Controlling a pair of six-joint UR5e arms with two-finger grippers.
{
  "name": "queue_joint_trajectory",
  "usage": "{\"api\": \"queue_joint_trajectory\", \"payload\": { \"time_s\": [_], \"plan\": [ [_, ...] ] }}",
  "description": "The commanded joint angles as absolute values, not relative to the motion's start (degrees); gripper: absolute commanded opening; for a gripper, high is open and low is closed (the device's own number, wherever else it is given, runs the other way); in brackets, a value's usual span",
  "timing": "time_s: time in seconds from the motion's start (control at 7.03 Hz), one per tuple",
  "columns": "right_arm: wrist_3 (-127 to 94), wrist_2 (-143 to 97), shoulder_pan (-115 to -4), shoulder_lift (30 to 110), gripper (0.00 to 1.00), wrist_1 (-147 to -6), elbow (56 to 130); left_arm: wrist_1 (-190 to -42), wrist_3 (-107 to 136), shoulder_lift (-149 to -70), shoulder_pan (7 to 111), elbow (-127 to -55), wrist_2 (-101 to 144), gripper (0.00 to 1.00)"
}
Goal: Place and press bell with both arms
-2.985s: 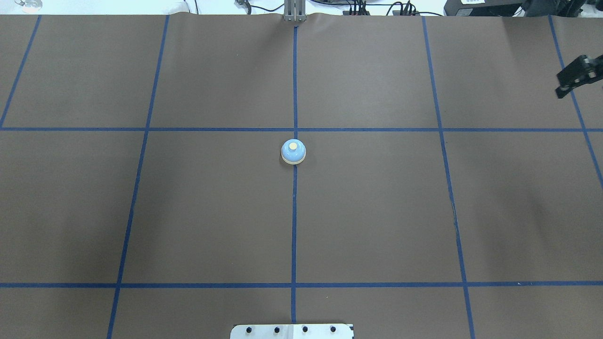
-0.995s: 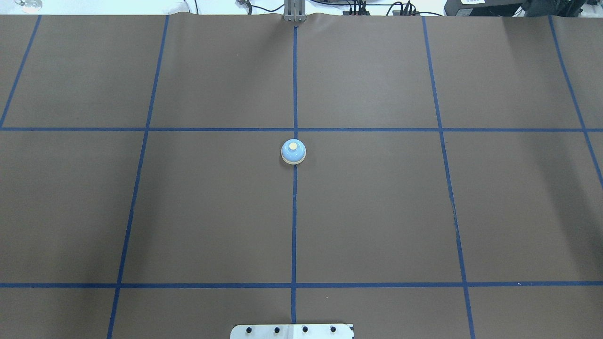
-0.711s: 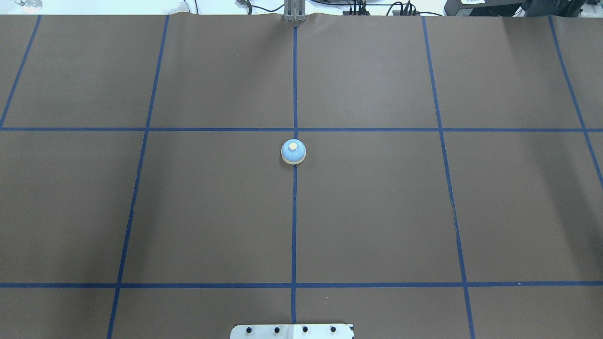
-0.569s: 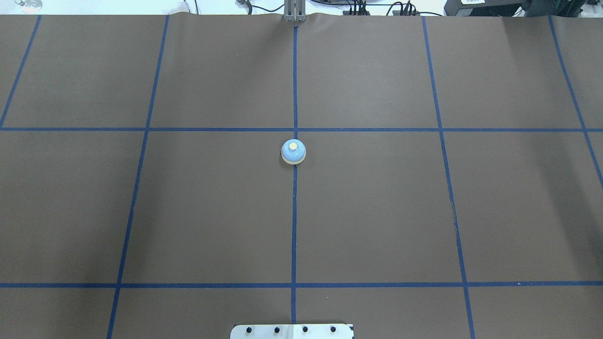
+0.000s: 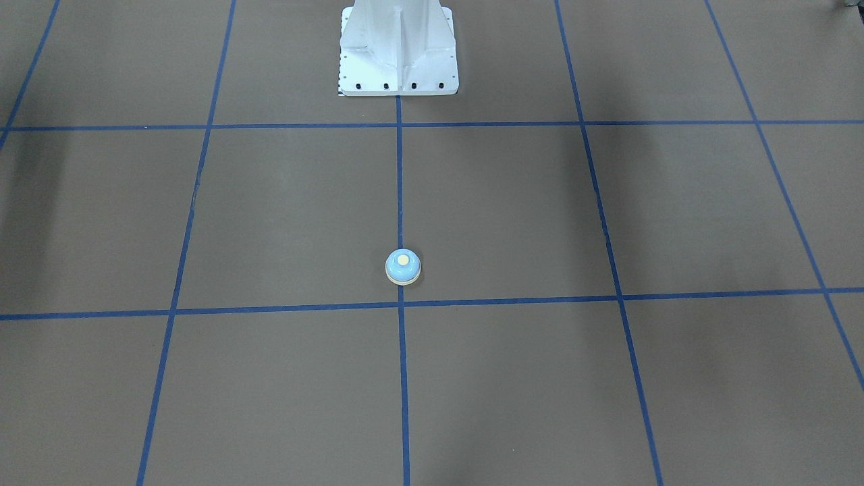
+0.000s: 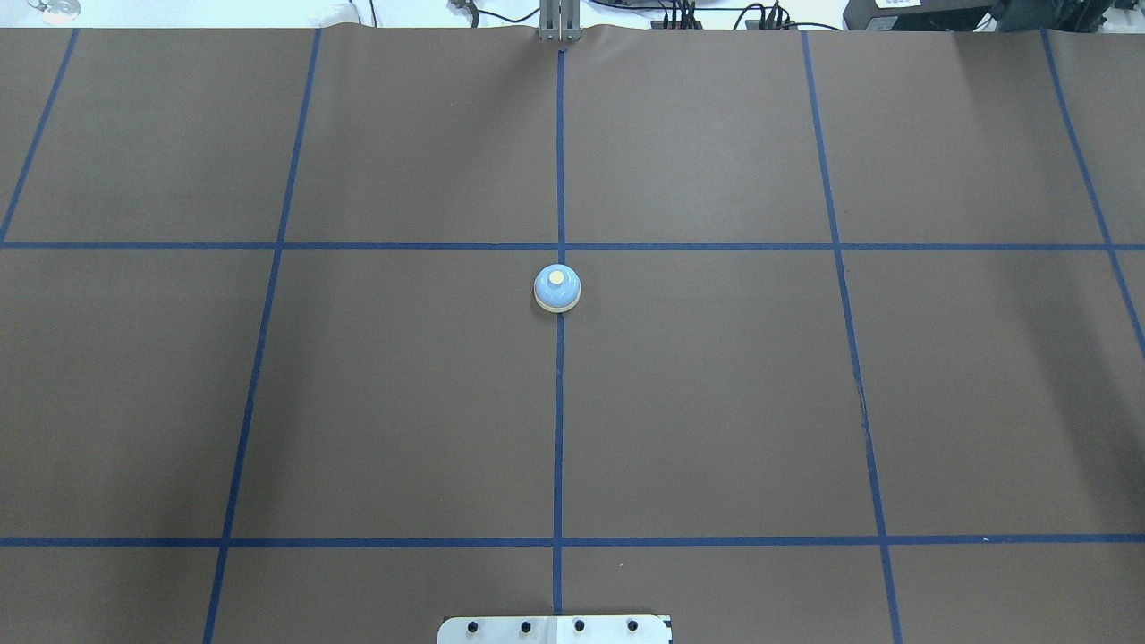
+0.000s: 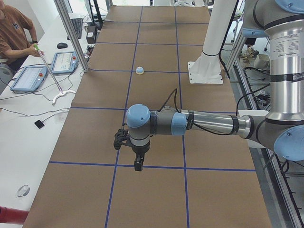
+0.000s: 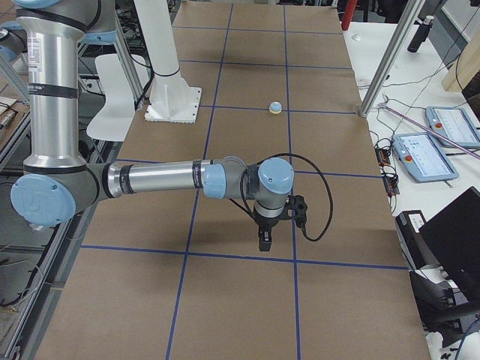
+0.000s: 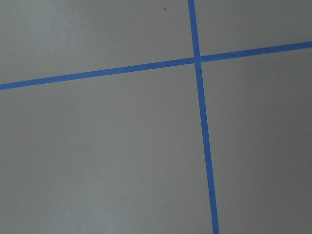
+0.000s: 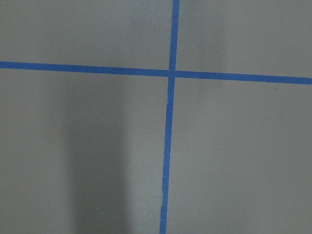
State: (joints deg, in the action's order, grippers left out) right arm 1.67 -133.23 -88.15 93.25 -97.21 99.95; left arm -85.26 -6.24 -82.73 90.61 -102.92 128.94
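Observation:
The bell (image 6: 557, 288) stands alone on the centre tape line of the brown table; it also shows in the front view (image 5: 403, 267), the left view (image 7: 139, 70) and the right view (image 8: 276, 107). My left gripper (image 7: 137, 164) points down over the table's left end, far from the bell. My right gripper (image 8: 264, 238) points down over the table's right end, also far from it. Both show only in the side views, so I cannot tell whether they are open or shut. The wrist views show only bare table and tape lines.
Blue tape lines (image 6: 559, 429) divide the brown table into squares. The white bolted pedestal (image 5: 398, 50) stands at the robot's edge. An operator (image 7: 14, 33) with a long stick sits beside control tablets (image 7: 28, 78). The tablets (image 8: 424, 157) lie beyond the far edge.
The right gripper, seen at the overhead view's right edge three seconds ago, has left that view. The bell has not moved.

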Motion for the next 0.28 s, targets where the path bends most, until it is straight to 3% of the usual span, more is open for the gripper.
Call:
{"api": "queue_joint_trajectory", "payload": {
  "time_s": [0.0, 0.14],
  "plan": [
    [1.7, -133.2, -88.2, 93.3, 1.00, -97.2, 99.9, -85.3, -6.2, -82.7, 90.6, -102.9, 128.9, 1.00],
    [1.7, -133.2, -88.2, 93.3, 1.00, -97.2, 99.9, -85.1, -6.2, -82.7, 90.6, -103.0, 128.9, 1.00]
  ]
}}
